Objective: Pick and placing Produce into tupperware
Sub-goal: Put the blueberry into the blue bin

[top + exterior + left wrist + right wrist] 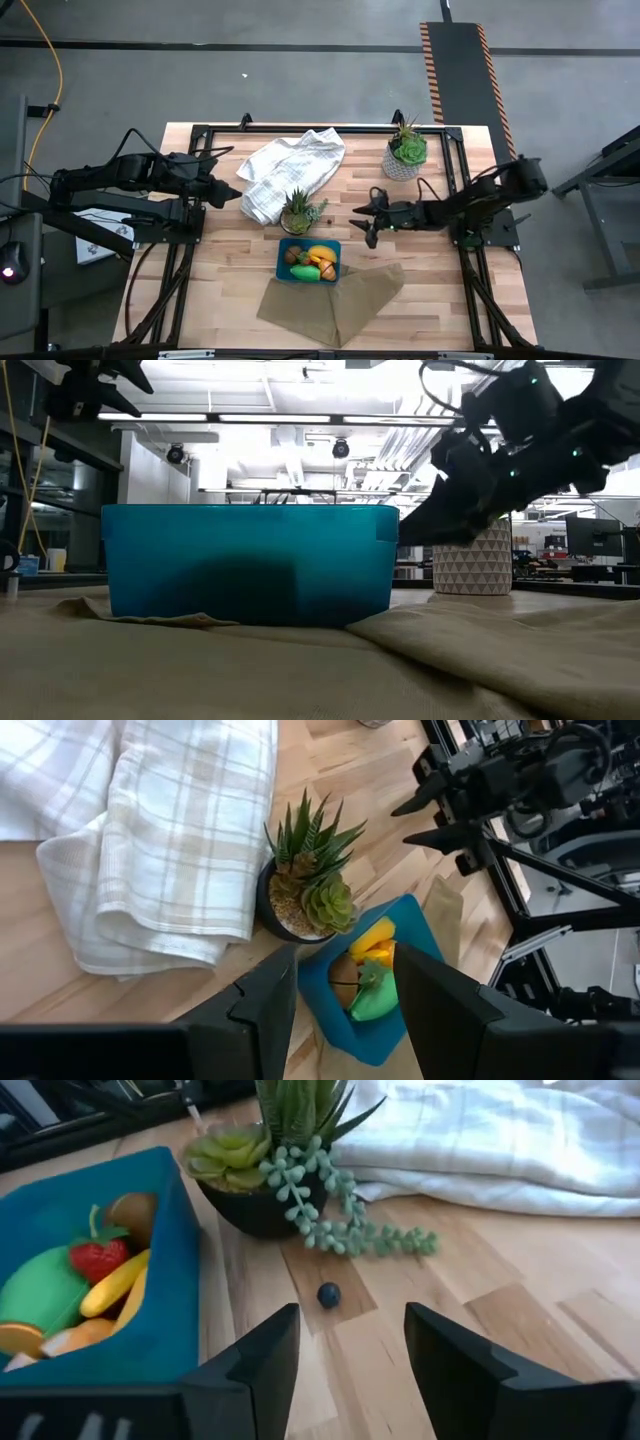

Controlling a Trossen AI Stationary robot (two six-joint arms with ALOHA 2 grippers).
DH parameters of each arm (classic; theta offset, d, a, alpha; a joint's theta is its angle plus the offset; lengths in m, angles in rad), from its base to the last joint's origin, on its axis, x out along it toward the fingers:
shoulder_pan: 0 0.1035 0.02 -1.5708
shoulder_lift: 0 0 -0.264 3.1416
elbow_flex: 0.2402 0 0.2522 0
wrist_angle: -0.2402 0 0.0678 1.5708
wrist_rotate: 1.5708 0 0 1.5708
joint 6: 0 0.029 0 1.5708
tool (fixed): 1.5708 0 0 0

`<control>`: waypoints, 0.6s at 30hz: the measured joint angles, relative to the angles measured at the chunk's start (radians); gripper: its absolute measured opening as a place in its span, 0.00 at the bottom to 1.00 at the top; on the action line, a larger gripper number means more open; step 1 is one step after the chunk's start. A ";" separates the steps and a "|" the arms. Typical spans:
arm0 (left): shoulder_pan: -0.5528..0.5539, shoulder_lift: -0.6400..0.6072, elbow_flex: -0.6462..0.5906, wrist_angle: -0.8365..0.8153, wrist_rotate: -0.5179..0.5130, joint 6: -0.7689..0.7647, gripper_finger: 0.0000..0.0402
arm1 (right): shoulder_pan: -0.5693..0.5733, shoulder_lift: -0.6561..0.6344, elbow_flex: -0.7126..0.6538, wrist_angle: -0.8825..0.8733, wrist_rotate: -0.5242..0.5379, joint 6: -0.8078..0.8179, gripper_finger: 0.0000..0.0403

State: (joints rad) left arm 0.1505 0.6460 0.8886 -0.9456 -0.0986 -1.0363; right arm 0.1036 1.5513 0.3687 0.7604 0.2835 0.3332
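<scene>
The teal tupperware [309,260] sits on the table with its near edge on a tan cloth. It holds a yellow banana [115,1284], a green pepper [38,1294], a red strawberry [98,1258], a brown kiwi [133,1211] and orange pieces [62,1340]. One dark berry [329,1294] lies on the bare wood beside the tupperware, in front of my right gripper [350,1355], which is open and hovers to the container's right [362,224]. My left gripper [233,193] is open too and waits by the white towel, high above the table [345,1010].
A small potted succulent [298,212] stands just behind the tupperware, its trailing stem [345,1230] reaching toward the berry. A white checked towel [290,168] lies farther back. A second potted plant [405,152] stands at the far right. The tan cloth [335,300] covers the near middle.
</scene>
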 joint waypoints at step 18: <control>0.000 0.000 0.000 0.000 0.000 0.037 0.39 | 0.000 0.302 0.128 0.144 -0.031 -0.081 0.43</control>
State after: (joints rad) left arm 0.1505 0.6457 0.8886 -0.9451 -0.0986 -0.9993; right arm 0.1040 1.8531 0.4969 0.9043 0.2529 0.2520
